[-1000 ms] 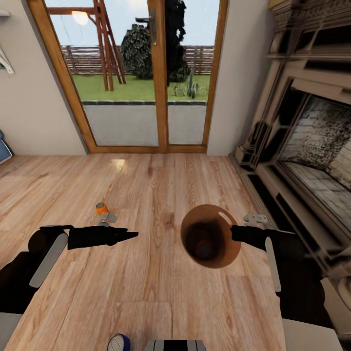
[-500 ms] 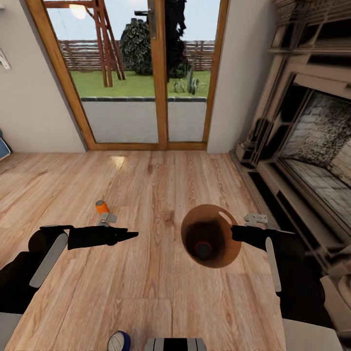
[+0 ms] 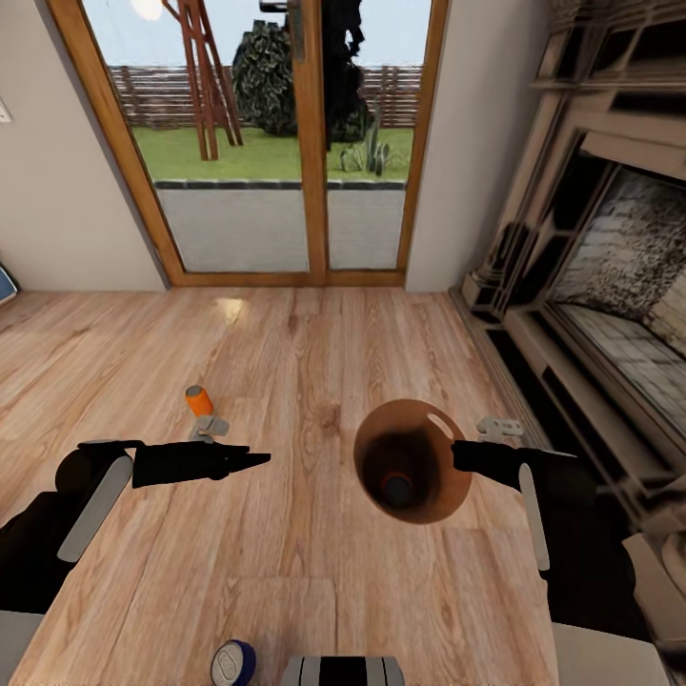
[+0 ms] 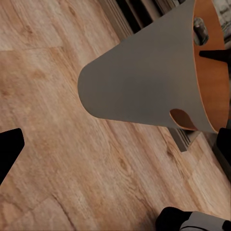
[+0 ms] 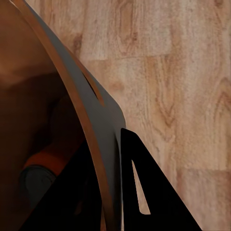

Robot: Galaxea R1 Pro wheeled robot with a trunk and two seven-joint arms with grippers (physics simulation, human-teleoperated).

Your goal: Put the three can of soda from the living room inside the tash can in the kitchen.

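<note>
The brown tash can [image 3: 431, 505] hangs above the wood floor, and my right gripper [image 3: 457, 455] is shut on its rim. One finger sits inside the wall and one outside in the right wrist view [image 5: 113, 192]. An orange can of soda [image 5: 50, 161] lies at the bottom of it, its grey top [image 3: 398, 490] showing from above. A second orange can of soda [image 3: 198, 400] stands on the floor ahead of my left gripper [image 3: 261, 460], which is open and empty. The dark blue can of soda [image 3: 232, 663] stands by my base. The left wrist view shows the tash can's outer wall [image 4: 139, 82].
Wood-framed glass doors [image 3: 310, 143] close off the far wall. A brick fireplace with a stepped surround [image 3: 591, 314] runs along the right side. Light plank floor [image 3: 295, 353] stretches between me and the doors.
The camera has shifted, so doors and floor have slid slightly up the picture. Both arms and the held tash can keep their pose.
</note>
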